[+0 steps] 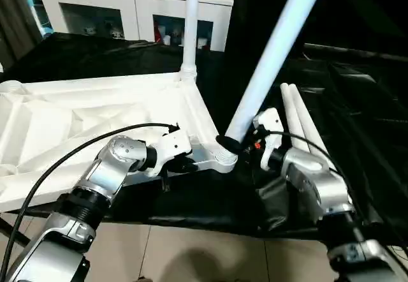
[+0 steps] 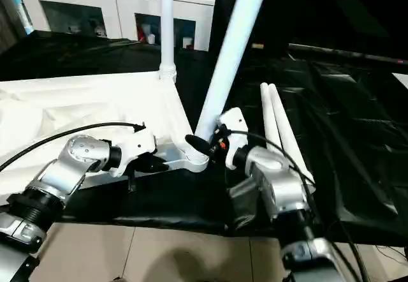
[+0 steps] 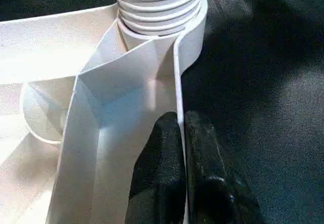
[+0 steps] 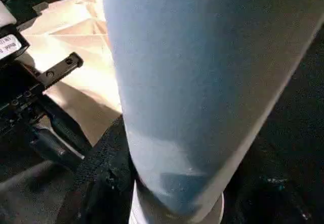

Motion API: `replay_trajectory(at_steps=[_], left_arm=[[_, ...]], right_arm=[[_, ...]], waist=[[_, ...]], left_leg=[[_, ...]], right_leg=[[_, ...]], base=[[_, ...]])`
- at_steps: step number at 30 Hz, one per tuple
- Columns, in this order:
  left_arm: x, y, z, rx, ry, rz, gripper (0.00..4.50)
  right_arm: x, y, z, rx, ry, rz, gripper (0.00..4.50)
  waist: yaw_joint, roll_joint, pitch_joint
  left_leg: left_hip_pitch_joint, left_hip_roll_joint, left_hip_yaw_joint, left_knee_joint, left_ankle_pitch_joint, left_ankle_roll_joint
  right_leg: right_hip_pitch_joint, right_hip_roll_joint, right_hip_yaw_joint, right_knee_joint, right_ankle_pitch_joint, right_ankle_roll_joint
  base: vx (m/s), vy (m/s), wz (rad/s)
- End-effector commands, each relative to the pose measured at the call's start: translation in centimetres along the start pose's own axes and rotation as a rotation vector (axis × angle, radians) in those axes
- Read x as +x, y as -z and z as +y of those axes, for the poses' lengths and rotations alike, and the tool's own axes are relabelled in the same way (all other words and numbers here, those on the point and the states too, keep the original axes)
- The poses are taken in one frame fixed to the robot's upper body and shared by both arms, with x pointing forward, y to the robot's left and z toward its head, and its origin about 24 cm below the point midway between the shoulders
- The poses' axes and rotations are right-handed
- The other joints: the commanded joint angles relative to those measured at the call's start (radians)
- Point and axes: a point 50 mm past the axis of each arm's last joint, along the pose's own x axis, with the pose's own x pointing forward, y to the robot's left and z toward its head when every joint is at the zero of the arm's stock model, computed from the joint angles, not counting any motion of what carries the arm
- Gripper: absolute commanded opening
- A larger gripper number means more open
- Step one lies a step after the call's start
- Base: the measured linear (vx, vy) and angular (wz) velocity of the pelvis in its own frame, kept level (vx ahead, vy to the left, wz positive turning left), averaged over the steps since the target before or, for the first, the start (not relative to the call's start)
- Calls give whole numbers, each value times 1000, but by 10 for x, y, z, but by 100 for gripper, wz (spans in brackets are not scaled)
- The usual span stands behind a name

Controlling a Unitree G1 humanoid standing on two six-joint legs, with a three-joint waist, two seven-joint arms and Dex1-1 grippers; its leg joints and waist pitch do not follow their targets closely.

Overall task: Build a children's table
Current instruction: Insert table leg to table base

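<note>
Left eye view: the tabletop (image 1: 95, 122) lies underside up on the black-draped worktop (image 1: 357, 122), taking the left half of the frame, its ribs showing. It looks like stiff, light moulded plastic, best held by its thin rim. One leg (image 1: 190, 23) stands upright in the far corner socket at top centre. A second leg (image 1: 274, 55) has its foot at the near corner socket (image 1: 224, 159) in the centre, its long axis leaning up toward the upper right. It is smooth and probably slippery, so a hold low near the socket seems wisest. The right claw (image 1: 245, 143) grips it there. The left claw (image 1: 185, 164) sits at the tabletop's near edge.

Right eye view: two spare legs (image 2: 277, 126) lie side by side right of centre, running away from the camera.

Left wrist view: the left claw's fingers (image 3: 162, 168) are pinched shut on the tabletop's rim, below a ridged socket collar (image 3: 157, 6).

Right wrist view: the tilted leg crosses the frame, a black finger (image 4: 109, 158) pressed against its lower end.
</note>
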Motion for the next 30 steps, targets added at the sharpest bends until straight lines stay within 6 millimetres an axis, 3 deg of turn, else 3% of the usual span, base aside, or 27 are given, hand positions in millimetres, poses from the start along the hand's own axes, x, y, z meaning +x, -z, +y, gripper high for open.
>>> replay_trajectory(at_steps=[1,7,9,12,17,18,19,21,24,30], left_arm=[[5,-9,-4,69,32,-11,0],[5,-10,-9,104,88,-29,0],[5,-10,-11,112,106,-35,0],[5,-10,-11,112,106,-35,0],[5,-10,-12,119,120,-38,0],[3,-13,-17,131,191,-69,0],[3,-13,-18,132,197,-72,0],[-4,-18,-26,152,335,-120,0],[-7,-18,-27,172,371,-113,0],[-9,-16,-26,192,370,-99,0]], right_arm=[[-3,26,1,44,-45,140,189],[-11,42,4,50,-103,199,189],[-12,44,5,50,-114,207,189],[-12,44,5,50,-114,207,189],[-13,46,6,49,-124,213,189],[-18,52,7,48,-149,229,189],[-19,53,8,48,-151,230,189],[-29,64,11,52,-205,255,189],[-34,67,14,51,-238,267,189],[-40,69,16,53,-265,271,189]], waist=[[3,9,-50],[10,14,-54],[13,11,-57],[17,11,-59],[19,10,-59],[19,11,-60],[21,24,-59],[19,19,-60],[16,24,-61],[18,23,-57]], left_leg=[[16,64,-44,-79,-373,-9],[12,66,-40,-81,-333,-5],[10,67,-38,-81,-320,-4],[15,66,-35,-82,-315,-6],[14,68,-37,-84,-323,-12],[15,68,-37,-84,-326,-14],[16,67,-38,-84,-332,-16],[13,71,-38,-88,-341,-10],[15,71,-39,-90,-352,-18],[23,70,-39,-90,-404,-32]], right_leg=[[25,-98,58,-106,-574,-89],[29,-95,65,-93,-467,-124],[33,-93,66,-86,-413,-141],[33,-91,67,-83,-381,-156],[35,-91,66,-84,-399,-150],[35,-91,66,-84,-400,-149],[35,-92,66,-86,-402,-149],[37,-91,67,-83,-373,-153],[36,-85,67,-78,-336,-177],[32,-88,67,-88,-408,-164]], base=[[0,0,0],[0,0,0],[0,0,0],[0,0,0],[0,0,0],[0,0,0],[0,0,0],[0,0,0],[0,0,0],[0,0,0]])
